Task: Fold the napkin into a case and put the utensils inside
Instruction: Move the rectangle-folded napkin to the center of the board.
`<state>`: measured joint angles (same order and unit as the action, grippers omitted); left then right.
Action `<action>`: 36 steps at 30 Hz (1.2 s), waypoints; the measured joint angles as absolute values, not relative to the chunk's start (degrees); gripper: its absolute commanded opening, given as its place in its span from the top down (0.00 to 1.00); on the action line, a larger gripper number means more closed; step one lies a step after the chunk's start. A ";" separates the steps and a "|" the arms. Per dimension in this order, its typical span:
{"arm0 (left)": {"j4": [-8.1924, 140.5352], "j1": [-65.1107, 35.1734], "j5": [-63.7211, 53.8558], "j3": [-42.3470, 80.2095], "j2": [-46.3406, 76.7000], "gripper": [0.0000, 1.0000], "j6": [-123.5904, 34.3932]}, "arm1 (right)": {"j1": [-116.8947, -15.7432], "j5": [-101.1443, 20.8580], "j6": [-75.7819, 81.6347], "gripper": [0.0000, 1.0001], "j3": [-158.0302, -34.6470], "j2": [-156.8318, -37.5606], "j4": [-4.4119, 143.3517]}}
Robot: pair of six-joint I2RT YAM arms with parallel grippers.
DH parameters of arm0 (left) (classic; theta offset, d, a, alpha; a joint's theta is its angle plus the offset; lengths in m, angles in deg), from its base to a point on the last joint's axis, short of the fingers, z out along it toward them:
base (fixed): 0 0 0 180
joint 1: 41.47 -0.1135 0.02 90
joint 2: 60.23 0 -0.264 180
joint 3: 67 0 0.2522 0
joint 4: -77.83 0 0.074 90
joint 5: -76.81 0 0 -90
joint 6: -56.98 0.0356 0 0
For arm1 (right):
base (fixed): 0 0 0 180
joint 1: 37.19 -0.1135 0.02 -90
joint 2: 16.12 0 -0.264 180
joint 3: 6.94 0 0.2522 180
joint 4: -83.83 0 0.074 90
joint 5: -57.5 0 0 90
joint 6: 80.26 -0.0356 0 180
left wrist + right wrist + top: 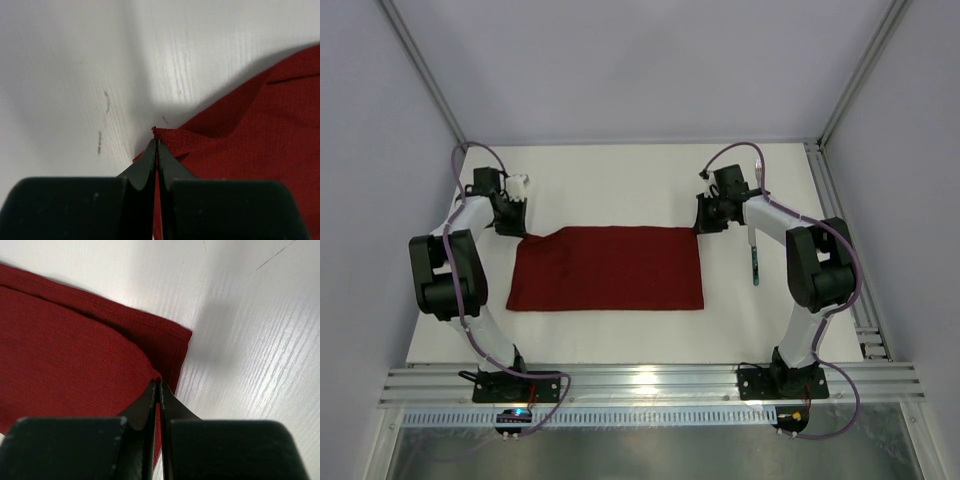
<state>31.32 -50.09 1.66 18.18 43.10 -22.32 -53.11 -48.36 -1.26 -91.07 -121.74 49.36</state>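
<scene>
The white desk (620, 180) carries little besides the cloth. A slim utensil with a silver metal head and a teal-green handle (756, 264) lies close to the right edge, well apart from the cloth. It points from far to near, and its middle is tucked under the right forearm. A few short dark scuff marks (106, 100) show on the desk just beyond the left claw (523, 231). Ribbed aluminium rails (640, 385) run along the near edge, where both arm bases are bolted. The soft, dark red fabric napkin (606, 270) lies in the middle of the desk as a wide rectangle, its long sides parallel to the near edge. The right wrist view shows it doubled (65, 350), the upper layer's corner set back from the hemmed edge of the layer beneath. Each arm rises from its base to a black elbow out toward its own side edge. From there it reaches to the far part of the desk, and its wrist bends back down and inward onto a far corner of the napkin. The left claw (157, 143) is pressed together on the far left corner, which stands up in a small peak (260, 150). The right claw (700, 226) is likewise clamped (159, 384), on the upper layer at the far right corner.
</scene>
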 measured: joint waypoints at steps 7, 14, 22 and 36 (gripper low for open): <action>37.85 -50.11 -4.27 18.09 43.69 0.89 -23.46 | -53.11 -49.26 -1.55 0.96 -91.09 -121.78 50.25; 42.48 -50.11 -7.94 16.89 44.06 0.55 -25.14 | -53.09 -50.41 -2.33 0.96 -91.09 -122.50 51.67; 42.55 -50.48 -5.60 15.99 44.06 0.88 -24.75 | -53.09 -51.33 -2.73 0.96 -91.09 -123.31 52.13; 38.94 -50.51 0.59 15.62 45.59 0.76 -20.55 | -53.09 -51.33 -2.68 0.96 -91.09 -123.31 52.07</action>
